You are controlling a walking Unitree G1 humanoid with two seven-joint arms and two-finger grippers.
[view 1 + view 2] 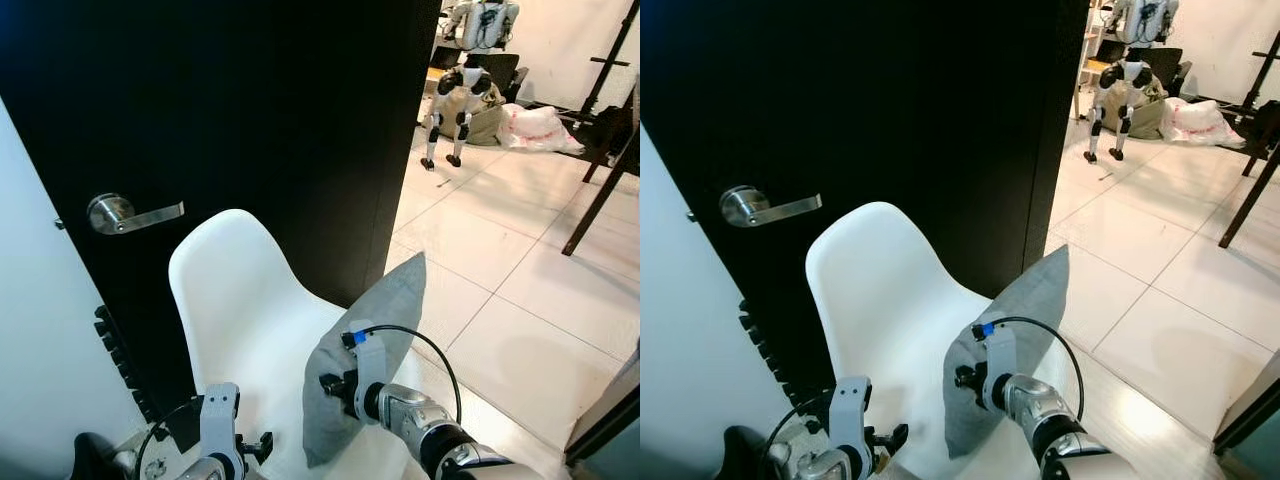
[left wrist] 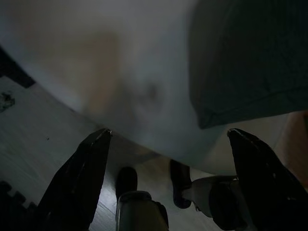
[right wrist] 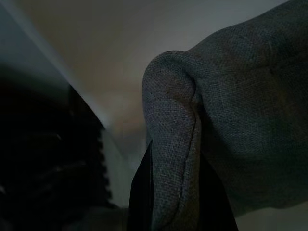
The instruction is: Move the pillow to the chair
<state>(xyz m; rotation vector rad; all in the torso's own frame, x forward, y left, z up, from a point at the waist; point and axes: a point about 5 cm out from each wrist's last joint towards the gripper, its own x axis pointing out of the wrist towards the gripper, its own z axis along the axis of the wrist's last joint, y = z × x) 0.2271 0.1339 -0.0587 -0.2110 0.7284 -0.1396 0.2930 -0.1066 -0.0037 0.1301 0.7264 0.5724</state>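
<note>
A grey pillow (image 1: 378, 325) stands on edge over the right side of the white shell chair (image 1: 240, 290), one corner pointing up. My right gripper (image 1: 335, 385) is shut on the pillow's lower left edge; in the right wrist view the seam (image 3: 185, 159) is pinched between the black fingers (image 3: 142, 192). My left gripper (image 1: 255, 445) is low at the chair's front edge, open with nothing in it. Seen from the left wrist, its fingers (image 2: 86, 168) spread wide above the chair seat's edge, and a corner of the pillow (image 2: 240, 62) lies beyond them.
A black door (image 1: 250, 100) with a silver lever handle (image 1: 125, 213) stands right behind the chair, a white wall (image 1: 40, 330) to its left. White tiled floor (image 1: 500, 280) opens to the right. Farther back are a small legged robot (image 1: 455, 100), a white bag (image 1: 535, 128) and dark furniture legs (image 1: 600, 190).
</note>
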